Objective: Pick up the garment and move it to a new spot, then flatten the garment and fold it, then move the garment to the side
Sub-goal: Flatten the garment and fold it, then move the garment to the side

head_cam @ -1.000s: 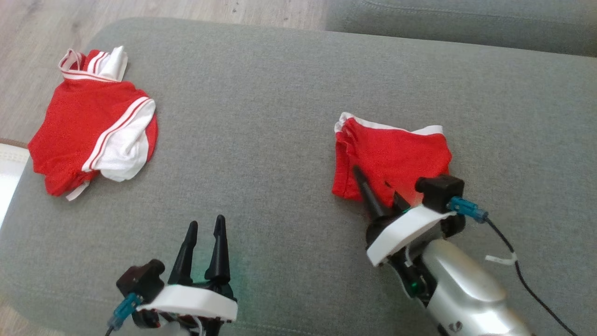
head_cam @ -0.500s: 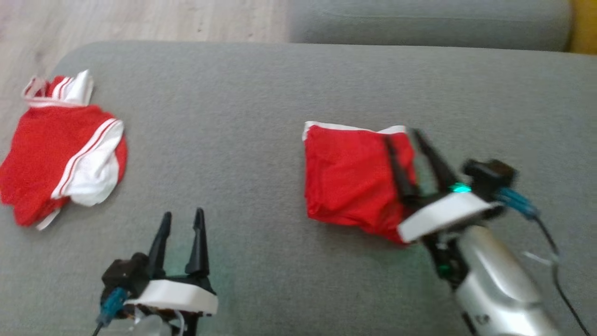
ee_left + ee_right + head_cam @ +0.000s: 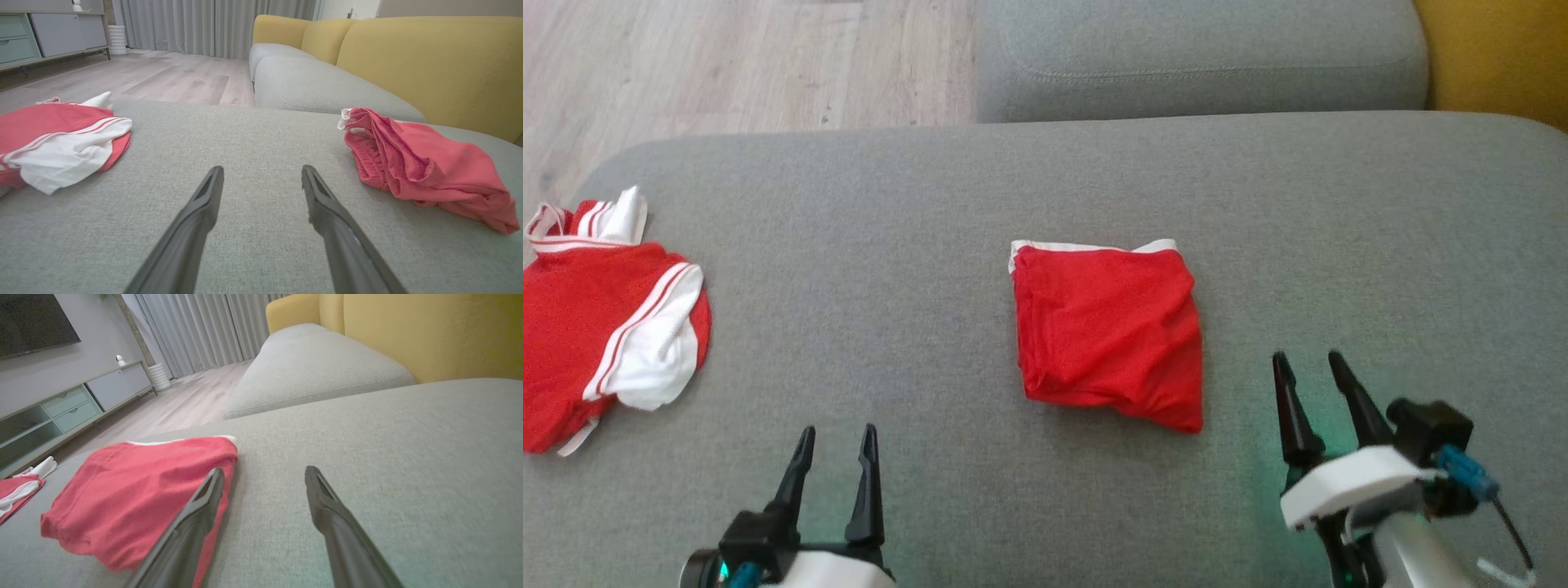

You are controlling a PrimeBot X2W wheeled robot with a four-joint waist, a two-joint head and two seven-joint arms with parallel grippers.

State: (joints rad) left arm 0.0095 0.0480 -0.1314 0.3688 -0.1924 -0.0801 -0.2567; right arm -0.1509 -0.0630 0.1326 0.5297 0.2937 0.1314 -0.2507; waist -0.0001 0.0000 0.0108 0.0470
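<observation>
Both of my grippers are empty. My left gripper [image 3: 838, 429] stands with its jaws apart over bare cushion. My right gripper [image 3: 1306, 357] is likewise spread wide and holds nothing. The red garment [image 3: 1107, 335] lies folded into a compact packet at the middle of the grey cushion [image 3: 931, 204], ahead of the two grippers and between them. The right gripper is near the packet's near right corner, apart from it.

Handling, as I judge it: the cloth is thin, light and limp, with no stiffness of its own. The layers will likely slide on one another, so a pinch on the top layer alone would pull the fold open. Recommended hold: an edge where all layers stack, taken low against the cushion. The left edge looks thickest. The white band [image 3: 1094, 247] along the far edge is probably a firmer alternative.

Count: two garments, namely this one and a red-and-white garment [image 3: 613, 327] at the cushion's left end. Two grippers, two fingers each.
</observation>
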